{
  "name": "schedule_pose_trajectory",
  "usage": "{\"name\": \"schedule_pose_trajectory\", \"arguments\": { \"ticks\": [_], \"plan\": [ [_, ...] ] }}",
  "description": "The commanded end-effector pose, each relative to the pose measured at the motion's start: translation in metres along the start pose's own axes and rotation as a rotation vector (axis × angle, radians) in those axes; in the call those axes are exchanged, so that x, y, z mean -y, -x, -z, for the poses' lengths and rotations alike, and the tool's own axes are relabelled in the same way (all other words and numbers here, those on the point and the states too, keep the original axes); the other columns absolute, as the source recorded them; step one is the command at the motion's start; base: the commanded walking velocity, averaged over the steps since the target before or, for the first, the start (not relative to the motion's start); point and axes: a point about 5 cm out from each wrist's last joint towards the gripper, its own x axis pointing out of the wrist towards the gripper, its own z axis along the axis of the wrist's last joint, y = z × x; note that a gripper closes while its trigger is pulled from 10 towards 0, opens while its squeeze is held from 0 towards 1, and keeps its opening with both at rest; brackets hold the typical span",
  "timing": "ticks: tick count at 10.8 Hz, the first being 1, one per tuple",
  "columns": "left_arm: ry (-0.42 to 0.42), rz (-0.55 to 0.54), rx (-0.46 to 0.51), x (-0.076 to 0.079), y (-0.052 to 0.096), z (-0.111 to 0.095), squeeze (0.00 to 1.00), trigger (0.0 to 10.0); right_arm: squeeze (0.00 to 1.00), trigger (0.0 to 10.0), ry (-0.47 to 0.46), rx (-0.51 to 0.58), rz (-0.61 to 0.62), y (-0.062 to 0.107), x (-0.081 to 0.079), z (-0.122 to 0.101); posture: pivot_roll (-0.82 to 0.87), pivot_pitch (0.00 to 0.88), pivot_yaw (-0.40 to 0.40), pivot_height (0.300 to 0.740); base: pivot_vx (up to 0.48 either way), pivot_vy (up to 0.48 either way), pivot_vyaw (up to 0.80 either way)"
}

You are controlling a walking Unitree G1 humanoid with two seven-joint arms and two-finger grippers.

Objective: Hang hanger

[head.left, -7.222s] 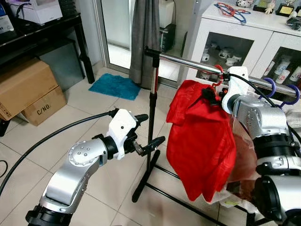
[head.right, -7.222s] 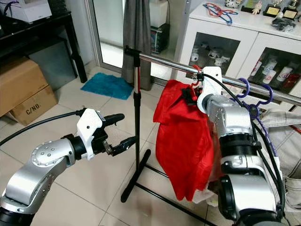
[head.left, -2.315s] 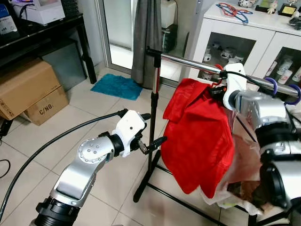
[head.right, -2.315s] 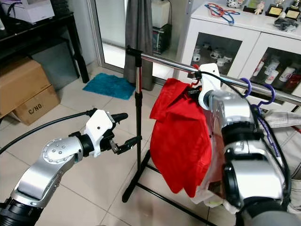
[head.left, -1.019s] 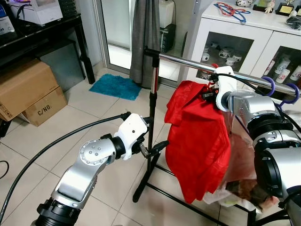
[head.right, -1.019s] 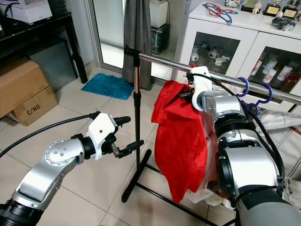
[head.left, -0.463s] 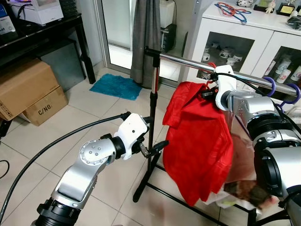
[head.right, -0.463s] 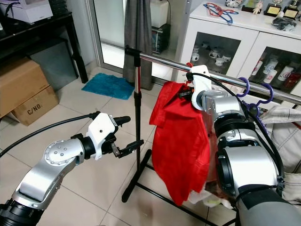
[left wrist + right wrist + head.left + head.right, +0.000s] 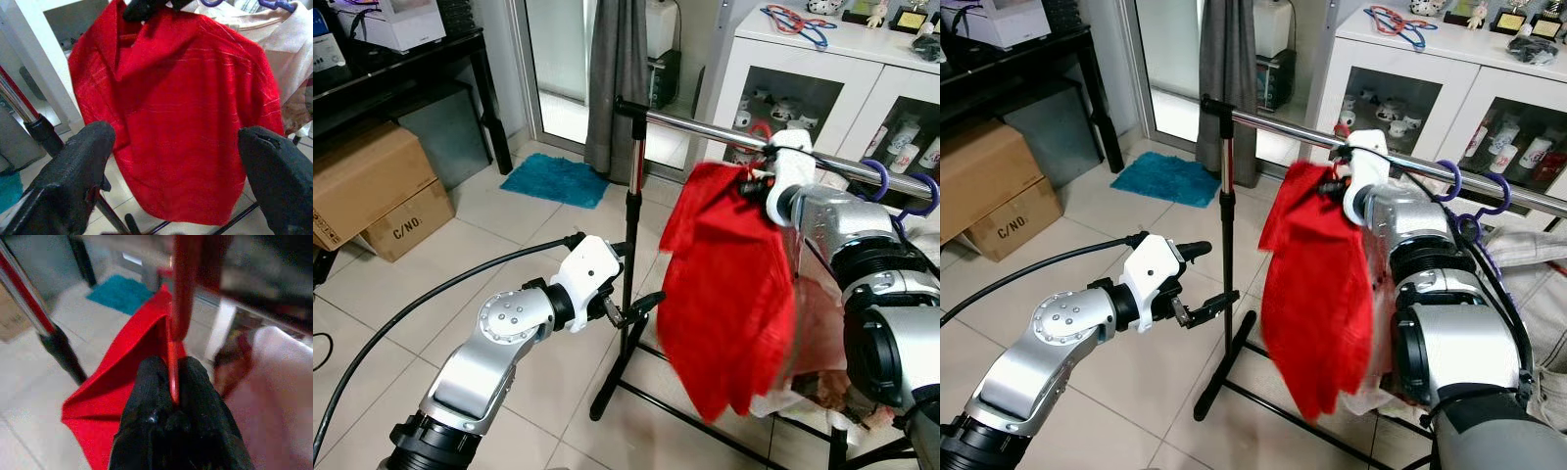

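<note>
A red shirt (image 9: 729,294) hangs on a red hanger (image 9: 172,357) beside the chrome rail (image 9: 695,127) of a clothes stand. My right gripper (image 9: 172,369) is shut on the hanger's neck, just under its hook (image 9: 760,129). The hook is level with the rail, and I cannot tell whether it rests on it. My left gripper (image 9: 1214,274) is open and holds nothing. It hovers low by the stand's upright pole (image 9: 628,225), to the left of the shirt (image 9: 186,112).
Purple hangers (image 9: 901,186) and a beige garment (image 9: 1528,264) occupy the rail to the right. Behind stands a white cabinet (image 9: 822,78). A grey curtain (image 9: 619,78), a blue mat (image 9: 553,181) and cardboard boxes (image 9: 362,186) are to the left. The stand's black feet (image 9: 607,392) cross the tiled floor.
The right gripper has carried the hanger a little along the rail. The shirt has swung and now hangs narrower. The left arm has held still for the last second.
</note>
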Motion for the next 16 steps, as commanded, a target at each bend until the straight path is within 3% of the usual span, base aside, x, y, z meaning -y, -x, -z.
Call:
{"name": "schedule_pose_trajectory", "arguments": {
  "ticks": [1, 3, 6, 7, 8, 11, 12, 13, 16],
  "plan": [
    [-0.021, -0.002, 0.007, 0.002, 0.001, -0.003, 0.0, 10.0, 0.0, 0.0, -0.033, 0.112, -0.025, 0.007, 0.006, -0.018, 0.02, 0.0, -0.04, 0.74, 0.0, 0.0, 0.0],
    [-0.015, -0.013, 0.007, 0.001, 0.001, -0.002, 0.0, 10.0, 0.0, 0.0, -0.045, 0.132, -0.073, 0.013, 0.01, -0.014, 0.02, 0.0, -0.037, 0.74, 0.0, 0.0, 0.0],
    [0.016, -0.061, 0.036, -0.007, -0.002, -0.008, 0.0, 10.0, 0.0, 0.0, 0.031, 0.166, -0.238, 0.032, 0.005, 0.003, 0.02, 0.0, -0.017, 0.74, 0.0, 0.0, 0.0],
    [0.039, -0.087, 0.063, -0.012, -0.002, -0.012, 0.45, 10.0, 0.0, 0.0, 0.057, 0.171, -0.277, 0.04, 0.001, 0.008, 0.01, 0.0, -0.014, 0.74, 0.0, 0.0, 0.0],
    [0.04, -0.127, 0.092, -0.021, -0.001, -0.017, 1.0, 10.0, 0.0, 0.0, 0.089, 0.173, -0.316, 0.05, -0.005, 0.015, 0.01, 0.0, -0.015, 0.74, 0.0, 0.0, 0.0],
    [-0.004, -0.179, 0.07, -0.042, -0.012, -0.017, 1.0, 10.0, 0.0, 0.0, 0.106, 0.209, -0.389, 0.069, -0.03, 0.017, 0.01, 0.0, -0.014, 0.74, 0.0, 0.0, 0.0],
    [0.013, -0.164, 0.086, -0.045, -0.016, -0.02, 0.17, 10.0, 0.0, 0.0, 0.107, 0.221, -0.4, 0.073, -0.038, 0.015, 0.01, 0.0, -0.01, 0.74, 0.0, 0.0, 0.0],
    [0.016, -0.131, 0.09, -0.046, -0.021, -0.022, 0.0, 10.0, 0.0, 0.0, 0.109, 0.231, -0.404, 0.076, -0.043, 0.012, 0.01, 0.0, -0.01, 0.74, 0.0, 0.0, 0.0],
    [0.027, -0.016, 0.142, -0.042, -0.041, -0.031, 0.0, 10.0, 0.0, 0.0, 0.126, 0.233, -0.423, 0.084, -0.059, 0.009, 0.01, 0.0, -0.014, 0.74, 0.0, 0.0, 0.0]
  ]
}}
